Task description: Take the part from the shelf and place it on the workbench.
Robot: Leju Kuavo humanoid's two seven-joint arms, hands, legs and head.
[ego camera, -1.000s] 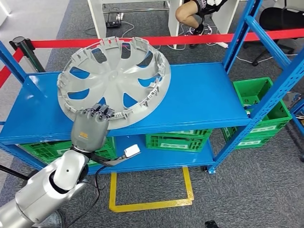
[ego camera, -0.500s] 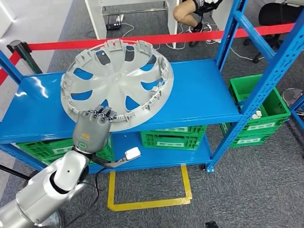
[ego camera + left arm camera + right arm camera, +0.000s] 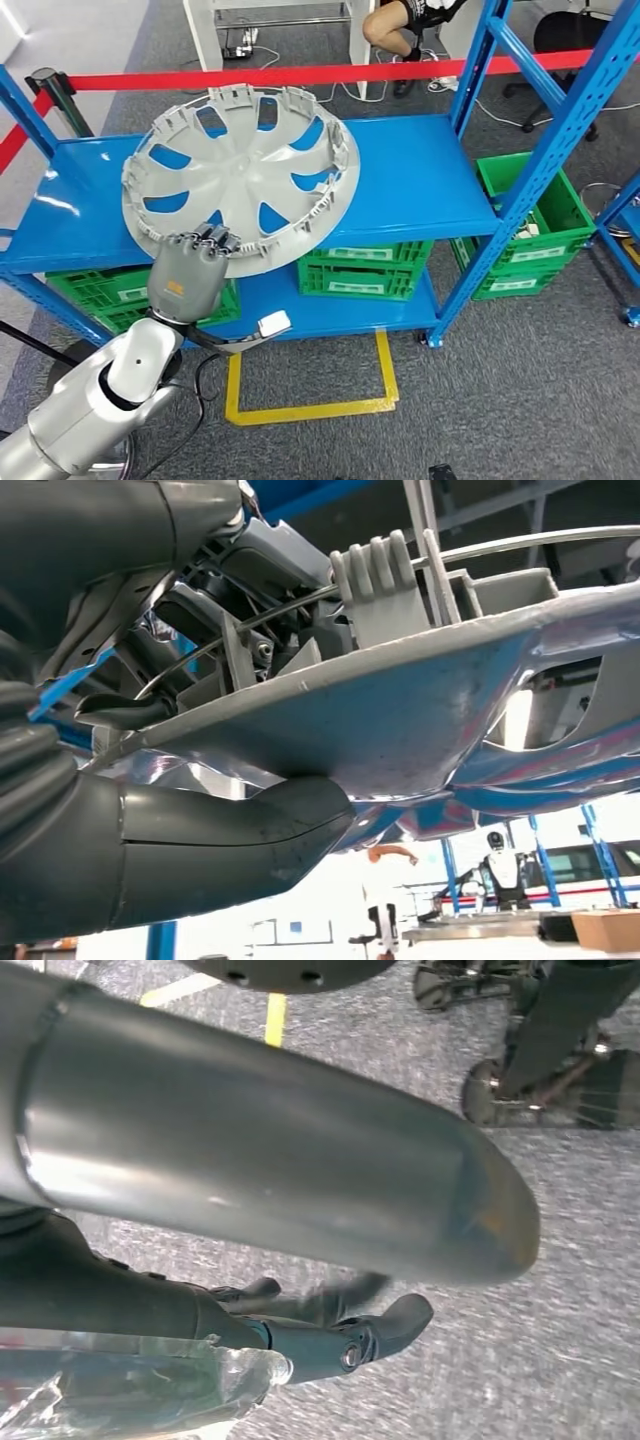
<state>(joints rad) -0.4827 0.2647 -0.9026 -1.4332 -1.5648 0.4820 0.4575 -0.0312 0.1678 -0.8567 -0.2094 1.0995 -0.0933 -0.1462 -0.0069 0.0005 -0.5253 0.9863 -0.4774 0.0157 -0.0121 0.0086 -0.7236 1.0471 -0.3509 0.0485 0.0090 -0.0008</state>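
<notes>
hubcap (image 3: 240,178) is pinched at its near rim by the left hand (image 3: 189,272), fingers above and thumb below, so it wants carrying level, clear of the shelf (image 3: 407,185).

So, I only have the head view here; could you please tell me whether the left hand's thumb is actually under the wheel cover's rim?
Observer: Yes. In the left wrist view the left hand has its thick grey thumb lying beneath the wheel cover, with the darker fingers on the other side of the rim.
Operator: Thank you. And where is the right hand, please?
Observer: The right wrist view shows the right hand hanging above grey carpet, its fingers apart and holding nothing.
</notes>
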